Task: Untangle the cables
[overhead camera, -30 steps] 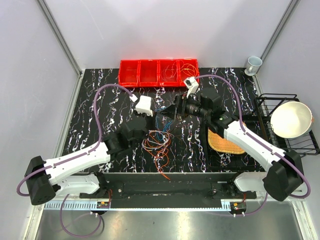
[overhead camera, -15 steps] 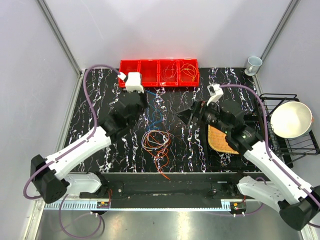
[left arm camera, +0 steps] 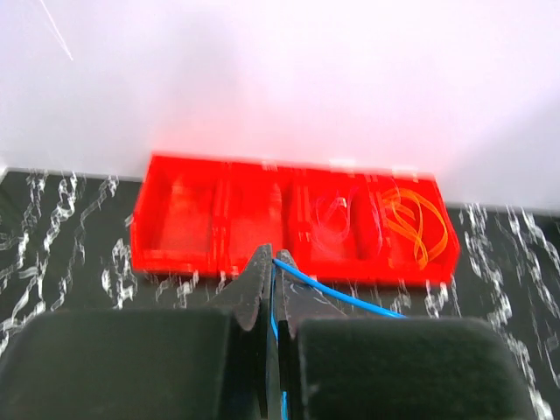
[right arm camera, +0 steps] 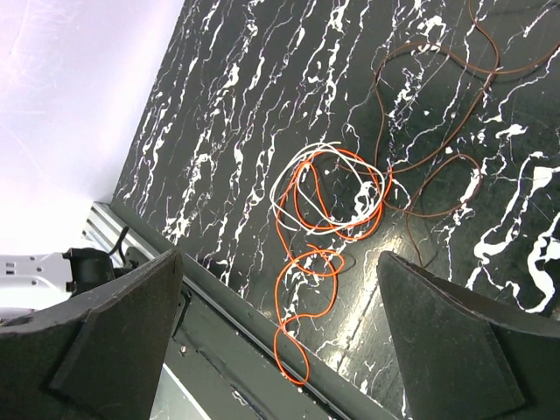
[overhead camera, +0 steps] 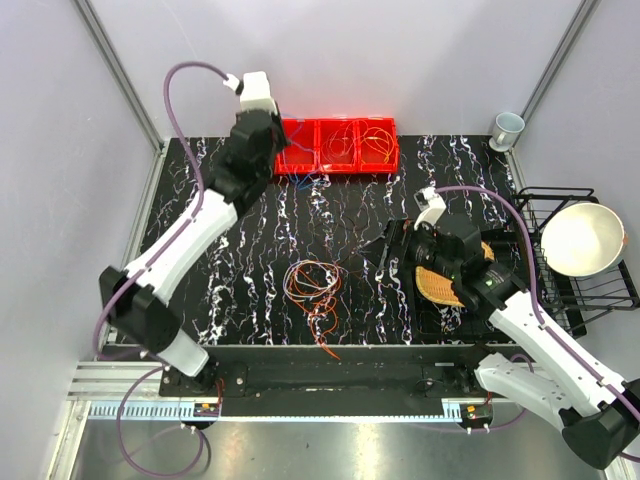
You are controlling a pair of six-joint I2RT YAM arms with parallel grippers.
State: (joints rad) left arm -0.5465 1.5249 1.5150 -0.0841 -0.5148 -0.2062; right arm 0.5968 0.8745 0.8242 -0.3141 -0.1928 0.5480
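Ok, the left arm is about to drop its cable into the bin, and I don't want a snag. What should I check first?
1. Left claw shut on the blue cable: ok.
2. Left claw right above the red bin: cannot tell; in the wrist view the bin lies just ahead.
3. Free compartment in the red bin: ok, the two left ones look empty.
4. Blue cable's tail clear of the tangle on the table: ok, no blue in the tangle.
5. Right claw open and holding nothing: ok.
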